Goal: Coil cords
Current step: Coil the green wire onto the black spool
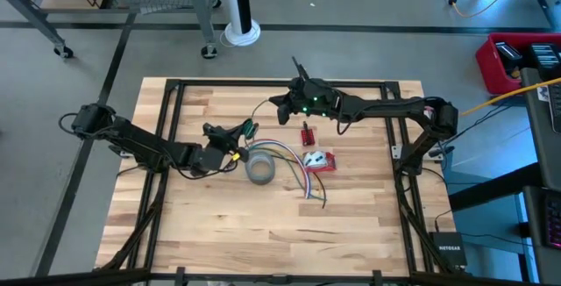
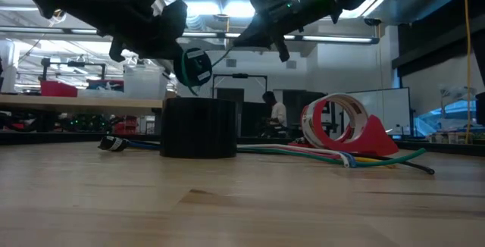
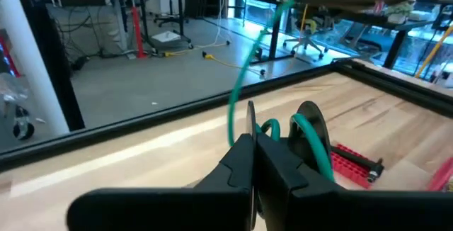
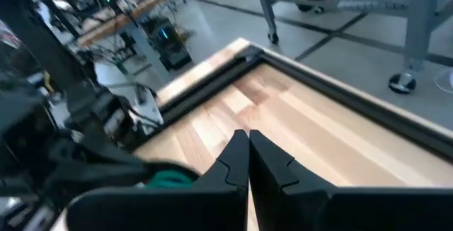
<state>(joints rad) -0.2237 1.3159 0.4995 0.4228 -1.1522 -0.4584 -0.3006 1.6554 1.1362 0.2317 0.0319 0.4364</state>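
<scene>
While the high view has the left gripper (image 1: 230, 132) pinched on the green cord (image 1: 251, 129) beside the grey tape roll (image 1: 260, 169), right gripper (image 1: 282, 103) clamps its far end. Left wrist: cord loops round closed fingers (image 3: 244, 161).

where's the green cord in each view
High view: green cord runs between the two arms, above the grey tape roll.
Low view: coiled loop hangs above the dark tape roll.
Left wrist view: cord rises from the shut left gripper.
Right wrist view: green blur low beside the right gripper.
Shared landmark: the tape roll.
</scene>
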